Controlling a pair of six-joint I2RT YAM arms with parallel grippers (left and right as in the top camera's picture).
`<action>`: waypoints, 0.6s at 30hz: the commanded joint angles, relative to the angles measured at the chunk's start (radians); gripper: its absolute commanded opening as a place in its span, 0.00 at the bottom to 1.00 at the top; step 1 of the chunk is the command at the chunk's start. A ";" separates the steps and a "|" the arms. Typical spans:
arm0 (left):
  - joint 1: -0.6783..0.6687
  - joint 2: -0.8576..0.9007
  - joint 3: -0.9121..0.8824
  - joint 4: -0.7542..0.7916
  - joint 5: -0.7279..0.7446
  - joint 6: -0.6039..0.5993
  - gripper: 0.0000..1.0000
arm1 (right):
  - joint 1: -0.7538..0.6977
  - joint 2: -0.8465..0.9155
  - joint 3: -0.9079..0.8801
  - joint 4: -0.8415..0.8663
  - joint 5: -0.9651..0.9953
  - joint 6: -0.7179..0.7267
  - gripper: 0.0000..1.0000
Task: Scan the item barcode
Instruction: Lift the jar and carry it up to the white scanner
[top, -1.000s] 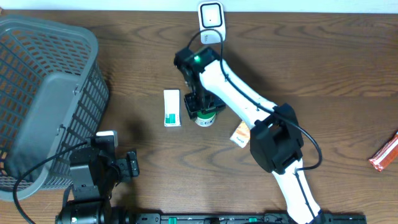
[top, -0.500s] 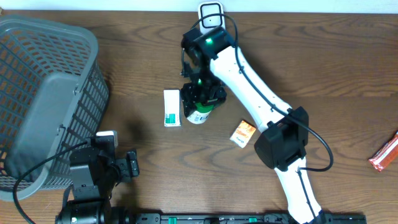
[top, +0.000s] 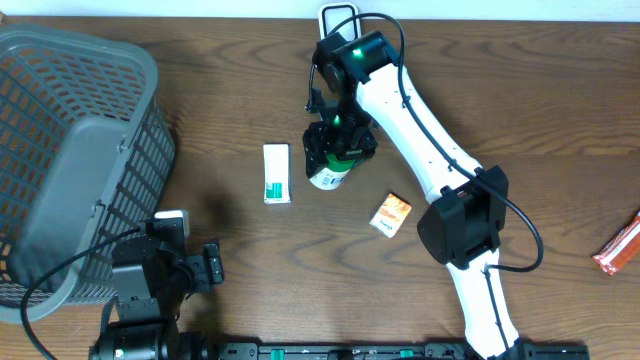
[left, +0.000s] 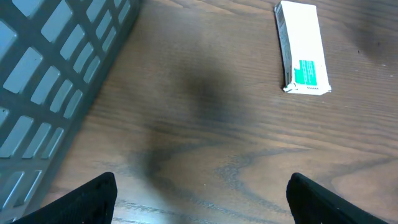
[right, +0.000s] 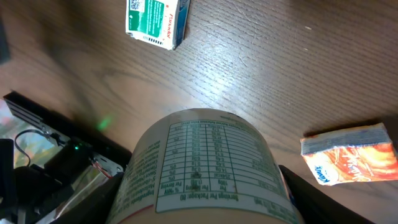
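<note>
The right tool (top: 335, 150) sits just above the middle of the overhead frame, clamped on a white cylindrical bottle with a green printed label (top: 329, 173). The bottle's lower end sticks out below the dark fingers. In the right wrist view the bottle fills the lower centre of the frame between the two fingers, with a printed table of small green text facing the camera. The bottle is held clear of the dark brown wooden desk (top: 540, 110).

At the top edge of the overhead frame, a small white rounded scanner (top: 331, 13) shows above the right arm's joint, which covers most of it.

Just left of the bottle lies a white cardboard box with green print (top: 277, 173), flat on the desk and apart from the bottle. To the lower right of the bottle lies a small orange packet (top: 390, 214). A red-orange wrapper (top: 617, 248) lies at the far right edge.

A grey plastic lattice basket (top: 70, 150) fills the upper left.

The left tool (left: 200, 194) stands at the lower left of the overhead frame with its fingers wide apart and nothing between them. Its wrist view shows bare wood, the basket wall at left and the box at upper right.
</note>
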 joint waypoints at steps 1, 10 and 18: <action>-0.002 -0.002 0.000 0.000 0.009 0.014 0.88 | -0.013 -0.024 0.025 0.024 0.002 -0.019 0.65; -0.002 -0.002 0.000 0.000 0.009 0.014 0.88 | -0.013 -0.024 0.025 0.488 0.486 -0.018 0.68; -0.002 -0.002 0.000 0.000 0.009 0.014 0.88 | -0.022 -0.003 0.023 0.871 0.710 -0.078 0.66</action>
